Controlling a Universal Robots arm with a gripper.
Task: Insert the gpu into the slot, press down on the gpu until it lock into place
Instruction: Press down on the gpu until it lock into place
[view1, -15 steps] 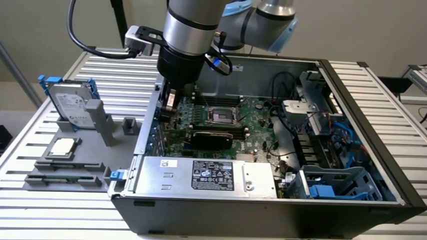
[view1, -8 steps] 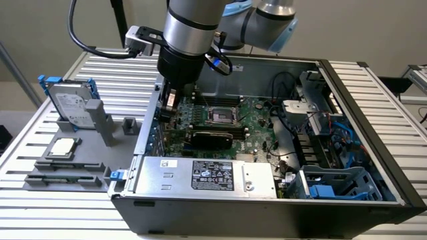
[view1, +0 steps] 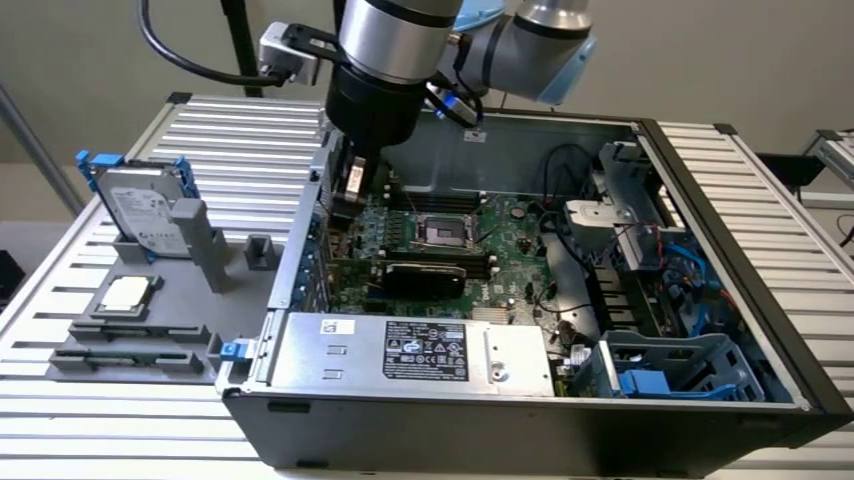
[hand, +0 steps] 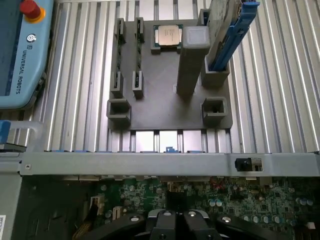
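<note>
The arm reached down into the open computer case (view1: 667, 130) from above, at the side toward the exterior view's left, and the gripper (view1: 358, 178) sat low against the case's rear wall, over the edge of the green motherboard (view1: 514, 255). In the wrist view the gripper (hand: 176, 220) showed its two black fingers (hand: 162, 223) pressed together with no gap between them, clenched on nothing that could be made out.

The gpu (view1: 420, 272) lay flat-faced and black across the motherboard, its long side running between the exterior view's left and right, just below the square silver processor socket (view1: 443, 228) as that view showed it. It stood where a card connector would be (the slot itself was hidden beneath the card, so whether it was fully seated I could not tell). The gripper was near the card's end toward the exterior view's left but above it, not touching it as far as the view allowed.

Nearer the camera, the grey power-supply box (view1: 414, 352) with its labels filled the case's front edge, and a blue drive cage (view1: 674, 368) sat toward the exterior view's right.

Outside the case, on the ribbed metal tabletop (view1: 240, 130), a dark grey fixture plate (hand: 165, 110) carried a processor chip (hand: 167, 35) in its recess and a hard drive (view1: 140, 212) standing upright in a blue-edged holder. A teach pendant (hand: 22, 50) lay on the tabletop beside the plate.
</note>
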